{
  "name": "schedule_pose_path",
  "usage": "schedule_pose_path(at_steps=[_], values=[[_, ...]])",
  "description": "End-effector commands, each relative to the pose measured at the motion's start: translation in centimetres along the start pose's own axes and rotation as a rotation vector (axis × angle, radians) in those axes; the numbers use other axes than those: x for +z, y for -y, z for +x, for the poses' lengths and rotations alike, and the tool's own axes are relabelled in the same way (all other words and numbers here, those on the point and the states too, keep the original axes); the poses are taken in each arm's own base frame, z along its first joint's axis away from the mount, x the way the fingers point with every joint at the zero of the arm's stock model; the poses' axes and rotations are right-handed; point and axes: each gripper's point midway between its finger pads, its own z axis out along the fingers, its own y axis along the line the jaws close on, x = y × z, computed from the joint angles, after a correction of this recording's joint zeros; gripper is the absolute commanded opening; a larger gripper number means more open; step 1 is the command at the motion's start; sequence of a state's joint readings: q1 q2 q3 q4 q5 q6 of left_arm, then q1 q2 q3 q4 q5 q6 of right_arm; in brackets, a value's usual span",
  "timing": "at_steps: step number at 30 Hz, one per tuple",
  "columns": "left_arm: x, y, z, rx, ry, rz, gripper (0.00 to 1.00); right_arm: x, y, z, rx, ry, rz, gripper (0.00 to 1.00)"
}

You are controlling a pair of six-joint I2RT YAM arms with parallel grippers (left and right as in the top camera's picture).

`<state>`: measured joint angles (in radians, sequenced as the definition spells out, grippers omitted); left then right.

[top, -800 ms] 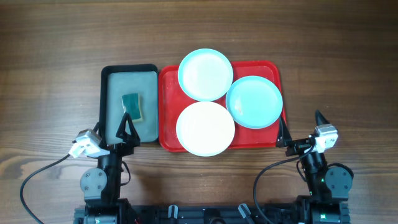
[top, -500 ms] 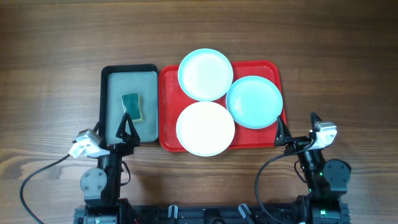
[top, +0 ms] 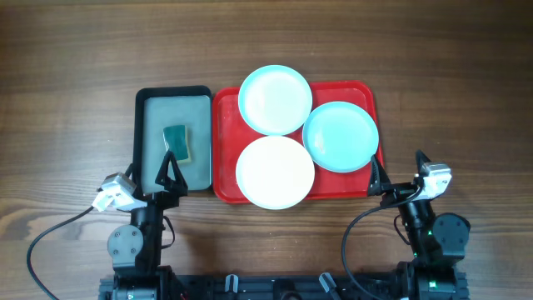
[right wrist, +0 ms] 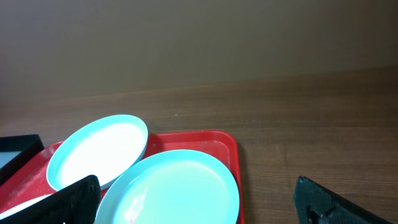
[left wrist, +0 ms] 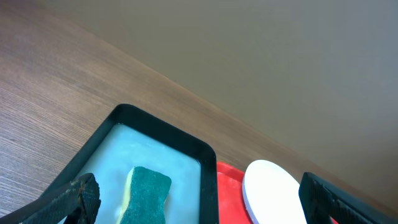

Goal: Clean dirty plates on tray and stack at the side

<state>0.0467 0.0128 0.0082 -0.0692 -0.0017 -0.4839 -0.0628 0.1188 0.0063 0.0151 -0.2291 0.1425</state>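
Note:
Three plates lie on the red tray [top: 226, 117]: a turquoise plate [top: 276, 99] at the back, a second turquoise plate [top: 341, 136] at the right, a white plate [top: 275, 172] at the front. My left gripper [top: 171, 173] is open and empty at the near end of the black tray. My right gripper [top: 398, 173] is open and empty just off the red tray's near right corner. In the right wrist view the right turquoise plate [right wrist: 169, 186] lies between the fingers [right wrist: 199, 205], the back one [right wrist: 97, 149] behind it. The left wrist view shows the back turquoise plate.
A black-rimmed tray [top: 172, 94] with a grey-green inside stands left of the red tray and holds a green sponge [top: 176, 142], which also shows in the left wrist view [left wrist: 147, 194]. Bare wooden table [top: 67, 100] lies all round.
My right gripper has turned a little. The left arm and the plates have not moved.

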Motion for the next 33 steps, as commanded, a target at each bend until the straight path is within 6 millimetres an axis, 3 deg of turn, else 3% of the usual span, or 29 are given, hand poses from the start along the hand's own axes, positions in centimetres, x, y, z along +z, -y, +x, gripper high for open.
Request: schedule_pose_path(at_steps=[1, 33], values=[[-0.02, 0.13, 0.21, 0.016, -0.007, 0.008, 1.00, 0.02, -0.65, 0.03, 0.016, -0.001, -0.031, 1.00], [-0.02, 0.13, 0.21, 0.016, -0.007, 0.008, 1.00, 0.04, -0.94, 0.08, 0.014, -0.003, -0.043, 1.00]])
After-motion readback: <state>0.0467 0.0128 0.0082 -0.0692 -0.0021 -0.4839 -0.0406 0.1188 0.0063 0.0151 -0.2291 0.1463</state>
